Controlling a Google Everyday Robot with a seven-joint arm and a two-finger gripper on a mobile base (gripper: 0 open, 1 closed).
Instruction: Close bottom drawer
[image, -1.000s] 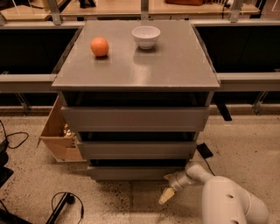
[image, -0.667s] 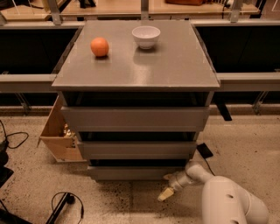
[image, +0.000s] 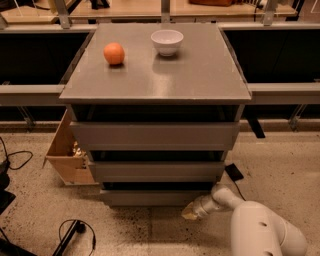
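bottom drawer (image: 150, 197) at cabinet base, lowest of three grey fronts. hand (image: 192, 211) low near floor, just beside drawer's right end; grip state cannot tell. orange (image: 114, 53), white bowl (image: 167, 41) on worktop (image: 160, 80).

Gripper (image: 192, 212) low near the floor, just in front of the bottom drawer (image: 150, 198), right end. Touching the panel or not? Can't tell. Drawer's tray hidden under the front above, only the panel shows. Arm (image: 265, 232) cut off by btm edge. Left side: wooden box (image: 65, 152) partly behind the table (image: 155, 80), contents too small to ID. Black cable (image: 67, 239) runs off the btm edge. Dark flat thing (image: 233, 172) on floor at right, unclear what it is
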